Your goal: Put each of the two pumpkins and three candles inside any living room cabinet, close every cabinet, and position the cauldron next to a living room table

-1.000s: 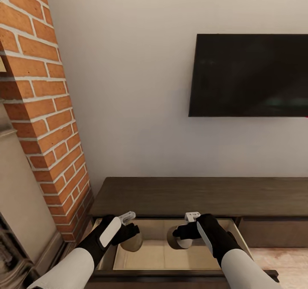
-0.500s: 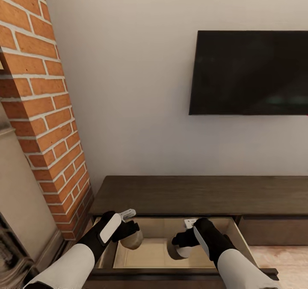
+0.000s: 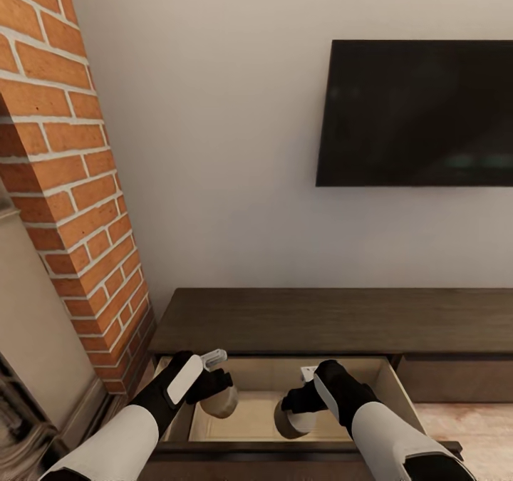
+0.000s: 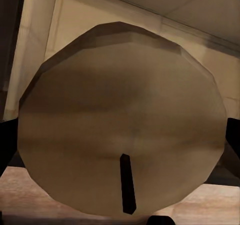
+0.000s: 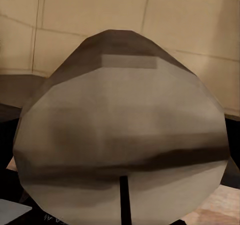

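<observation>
Both grippers reach down into the open drawer [image 3: 399,388] of the long dark cabinet [image 3: 335,321], each clamped on a candle. Left gripper [image 3: 217,388] comes off a forearm that rises from the near left and bends inward over the drawer's left edge; the grey-olive candle [image 3: 221,402] hangs between its fingers, close to the drawer's left wall. From the left wrist camera that candle [image 4: 120,120] is seen end on, a round face with a short dark wick, dark fingertips [image 4: 7,145] pressing at either side, the pale drawer floor beyond it. Right gripper [image 3: 299,401] comes in from the near right, its forearm angled toward the drawer's middle, and holds the second candle [image 3: 288,418] low over the pale floor, nearer the front edge than the other. From the right wrist camera this candle [image 5: 122,140] looms large, wick toward the lens. Farther back, the cabinet's top meets the white wall, with a black television [image 3: 420,114] above and a brick column [image 3: 68,182] at the left.
</observation>
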